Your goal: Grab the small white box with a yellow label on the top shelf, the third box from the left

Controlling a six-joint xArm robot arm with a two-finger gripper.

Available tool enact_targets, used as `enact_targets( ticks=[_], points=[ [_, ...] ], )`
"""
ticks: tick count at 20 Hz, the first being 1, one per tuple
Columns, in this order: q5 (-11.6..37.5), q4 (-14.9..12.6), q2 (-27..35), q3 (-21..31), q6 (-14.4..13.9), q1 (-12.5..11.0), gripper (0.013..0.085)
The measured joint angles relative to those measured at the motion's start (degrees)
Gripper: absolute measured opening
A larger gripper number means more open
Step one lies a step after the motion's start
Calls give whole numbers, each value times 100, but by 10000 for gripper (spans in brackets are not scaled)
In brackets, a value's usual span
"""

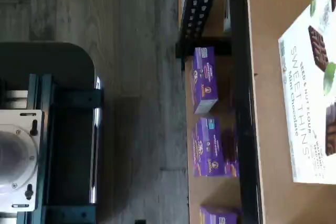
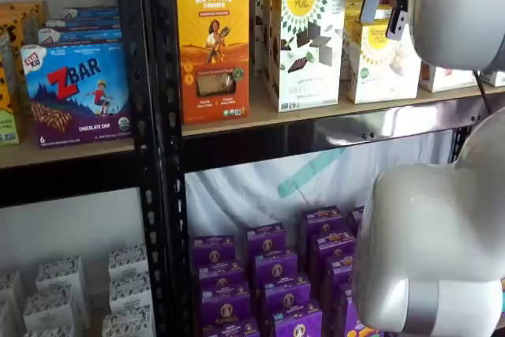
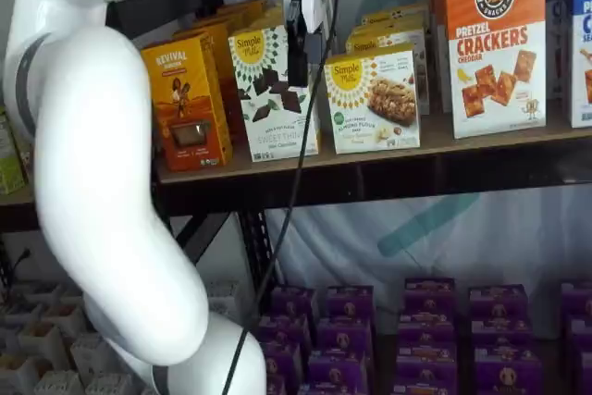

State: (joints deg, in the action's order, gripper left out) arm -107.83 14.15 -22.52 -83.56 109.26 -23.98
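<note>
The small white box with the yellow sunburst label stands on the top shelf, to the right of a taller white Simple Mills box. Both boxes show in both shelf views, the small one partly behind the arm. My gripper hangs in front of the shelf, at the gap between the taller box and the small box. Its black fingers show side-on with a gap visible between them and nothing held. The wrist view shows the taller Sweet Thins box from above; the small box is out of that view.
An orange Revival box stands left of the taller white box. An orange-and-white pretzel cracker box stands right of the small box. Purple boxes fill the lower shelf. The white arm stands between camera and shelves. A black upright divides the shelf bays.
</note>
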Motion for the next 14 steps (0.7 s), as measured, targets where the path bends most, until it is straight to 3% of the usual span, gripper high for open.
enact_targets(
  ticks=[2, 5, 9, 14],
  points=[
    [-143, -289, 73, -139, -58, 157, 850],
    [-240, -399, 100, -239, -105, 224, 850],
    [-75, -282, 52, -234, -89, 157, 850],
    [837, 33, 11, -4, 74, -44, 850]
  ],
)
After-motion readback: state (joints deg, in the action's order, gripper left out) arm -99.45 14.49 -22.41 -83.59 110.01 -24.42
